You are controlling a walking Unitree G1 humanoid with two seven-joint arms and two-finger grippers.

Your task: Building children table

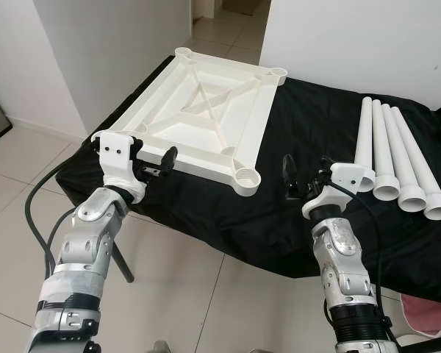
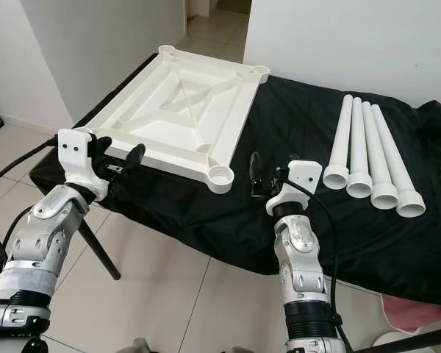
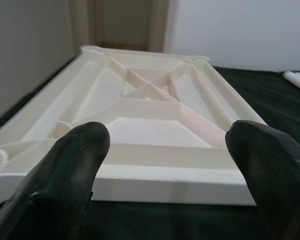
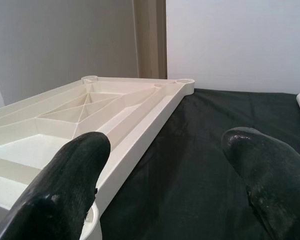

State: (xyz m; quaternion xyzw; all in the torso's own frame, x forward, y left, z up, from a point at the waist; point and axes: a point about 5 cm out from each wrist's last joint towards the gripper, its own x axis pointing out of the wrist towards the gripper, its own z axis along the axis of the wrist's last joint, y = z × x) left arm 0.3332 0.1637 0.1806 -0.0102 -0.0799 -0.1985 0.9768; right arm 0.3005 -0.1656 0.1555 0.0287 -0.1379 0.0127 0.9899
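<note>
Left hand hides tabletop near edge.

Tabletop's near-left corner behind the left hand (pink cloth edge-cropped).

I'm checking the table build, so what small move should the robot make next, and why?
Probably swing the right claw toward the nearest of the four white table legs and close on it. The white tabletop already lies upside down on the black cloth with its corner sockets facing up and empty, both claws are open and hold nothing, and the legs lie on the robot's right.
</note>
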